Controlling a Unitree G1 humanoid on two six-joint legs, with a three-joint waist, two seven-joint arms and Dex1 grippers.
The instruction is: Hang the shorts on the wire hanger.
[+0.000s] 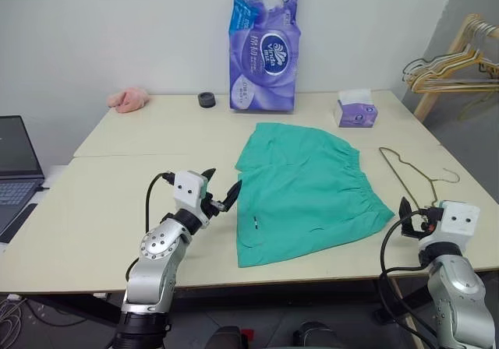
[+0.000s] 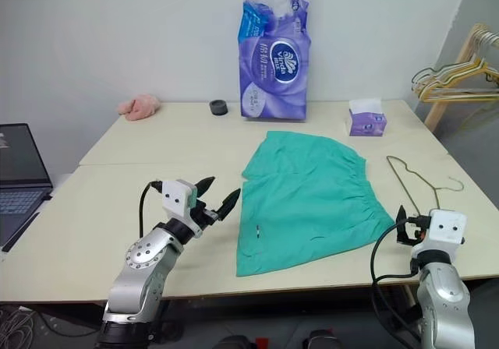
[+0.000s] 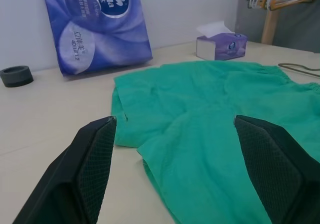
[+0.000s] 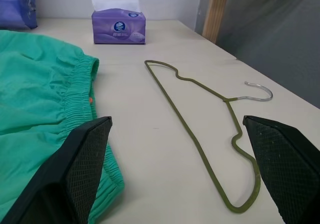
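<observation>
On the pale tabletop (image 1: 117, 209) you have the teal-green cloth shorts (image 1: 308, 189) lying flat just beside your partly open, empty left gripper (image 1: 221, 187), while the thin grey-bronze wire hanger (image 1: 407, 174), lengthwise away from you, lies just ahead of your wide-open, empty right gripper (image 2: 401, 223).

The shorts (image 2: 312, 197) lie flat mid-table, reaching toward the front edge. The wire hanger (image 2: 417, 179) rests near the right edge. Left gripper (image 2: 217, 194) hovers beside the shorts, fingers spread.
</observation>
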